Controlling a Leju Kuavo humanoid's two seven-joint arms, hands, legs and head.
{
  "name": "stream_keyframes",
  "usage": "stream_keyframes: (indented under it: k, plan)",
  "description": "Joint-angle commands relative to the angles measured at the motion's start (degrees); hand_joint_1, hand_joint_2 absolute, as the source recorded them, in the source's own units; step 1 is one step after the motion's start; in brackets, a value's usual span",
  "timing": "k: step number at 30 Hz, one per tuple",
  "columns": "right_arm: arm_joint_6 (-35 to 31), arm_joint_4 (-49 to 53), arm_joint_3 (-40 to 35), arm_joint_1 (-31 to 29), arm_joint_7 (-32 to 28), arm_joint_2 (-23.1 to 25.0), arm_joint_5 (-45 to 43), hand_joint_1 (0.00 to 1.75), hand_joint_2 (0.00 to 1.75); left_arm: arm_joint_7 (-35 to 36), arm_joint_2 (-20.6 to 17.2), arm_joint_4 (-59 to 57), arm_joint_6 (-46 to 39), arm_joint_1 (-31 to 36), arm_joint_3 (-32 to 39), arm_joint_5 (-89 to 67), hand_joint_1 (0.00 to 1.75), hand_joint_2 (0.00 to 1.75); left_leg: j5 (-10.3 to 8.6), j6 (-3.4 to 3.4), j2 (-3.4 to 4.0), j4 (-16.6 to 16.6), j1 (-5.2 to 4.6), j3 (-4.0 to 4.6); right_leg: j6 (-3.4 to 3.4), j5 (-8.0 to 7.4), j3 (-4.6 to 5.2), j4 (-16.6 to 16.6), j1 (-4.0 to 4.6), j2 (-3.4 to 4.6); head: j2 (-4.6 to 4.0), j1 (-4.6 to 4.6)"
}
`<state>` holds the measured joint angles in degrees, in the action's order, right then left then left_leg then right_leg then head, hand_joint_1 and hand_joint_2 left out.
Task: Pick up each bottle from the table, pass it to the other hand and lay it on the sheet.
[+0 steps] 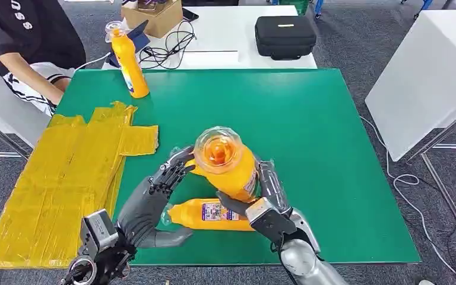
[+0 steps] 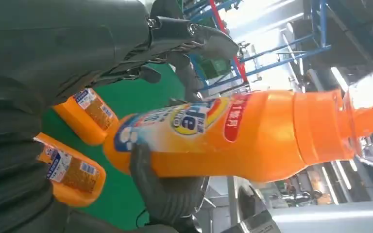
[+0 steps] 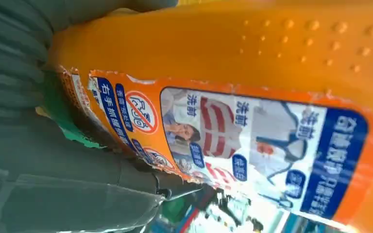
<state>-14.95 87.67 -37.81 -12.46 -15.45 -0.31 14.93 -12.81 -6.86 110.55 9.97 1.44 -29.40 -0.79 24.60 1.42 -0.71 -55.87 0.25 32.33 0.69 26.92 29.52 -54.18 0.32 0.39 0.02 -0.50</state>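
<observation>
Right hand grips raised orange bottle round its body, axis near upright, cap twd camera. Left hand open near its side, holding nothing.

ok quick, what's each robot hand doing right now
left robot hand: open beside the raised orange detergent bottle, not touching it
right robot hand: holding that bottle

Premises: an indoor robotics test lab or workshop. Evidence: green-topped work table on grey carpet; white benches at 12 and 2 o'clock; black equipment case, loose cables and cardboard box at 12; blue industrial racking beyond.
</observation>
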Motion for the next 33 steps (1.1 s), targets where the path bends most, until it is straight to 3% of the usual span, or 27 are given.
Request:
stream_keyframes:
  k: [1,7,16,21,27,28,29,33]
  plan:
    - [4.5,-5.3,-6.3,-4.1,1.5,0.4,1.0,1.75,1.75,1.0,1.9,-0.9,-0.7,2.3,-1.3,-1.0,0.0,1.75,0.08,-0.04,0.08,0.0,0.03,-0.16,0.06,0.04,-0.17,0.0,0.03,0.01,0.0,0.0]
    - [8.9,-9.0,-10.3,-6.6,3.0,1.7,1.9,1.75,1.75,1.2,2.5,-1.2,-1.2,1.6,0.6,-0.9,0.0,1.75,0.07,-0.05,0.17,0.0,0.04,-0.19,0.06,0.0,-0.17,0.1,0.04,0.09,0.0,0.0]
    - [8.7,-9.2,-10.4,-6.3,2.9,2.0,1.9,1.75,1.75,1.2,2.4,-1.3,-1.2,1.5,0.6,-0.9,0.0,1.75,0.06,-0.04,0.1,0.0,0.03,-0.17,0.07,0.02,-0.19,0.1,0.03,0.03,0.0,0.02]
    - [12.9,-14.1,-15.5,-8.2,3.1,2.6,4.4,1.75,1.75,0.4,1.8,-1.4,-2.0,-0.6,1.6,-0.9,0.0,1.75,0.03,-0.03,0.16,0.1,0.0,-0.12,0.03,-0.02,-0.1,0.1,-0.01,0.11,0.0,0.0]
    - [12.2,-17.3,-16.0,-8.8,1.8,3.3,5.7,1.75,1.75,0.1,3.0,-0.4,-1.7,-2.7,3.2,-1.5,0.0,1.75,0.03,-0.03,0.12,0.1,0.01,-0.12,0.04,0.0,-0.11,0.1,0.01,0.06,0.0,0.0]
    - [12.2,-17.3,-15.8,-8.8,1.8,3.2,5.7,1.75,1.75,0.1,3.1,-0.3,-1.6,-2.8,3.3,-1.5,1.52,1.75,0.16,-0.08,0.24,0.1,0.06,-0.39,0.08,0.07,-0.37,0.1,0.06,0.11,0.0,0.02]
    - [11.6,-17.5,-15.2,-8.8,1.8,3.3,5.6,1.75,1.75,0.1,2.5,-0.6,-1.4,-2.2,3.3,-1.7,1.75,1.75,0.05,-0.03,0.11,0.1,0.02,-0.16,0.05,0.02,-0.16,0.1,0.02,0.04,0.0,0.0]
    - [9.7,-18.1,-12.5,-8.7,1.4,3.7,5.1,1.75,1.75,-0.3,2.9,-1.0,-0.8,-1.8,4.4,-1.6,1.75,1.75,0.01,-0.02,0.02,0.0,0.01,-0.08,0.04,0.01,-0.08,0.0,0.01,-0.03,0.0,0.02]
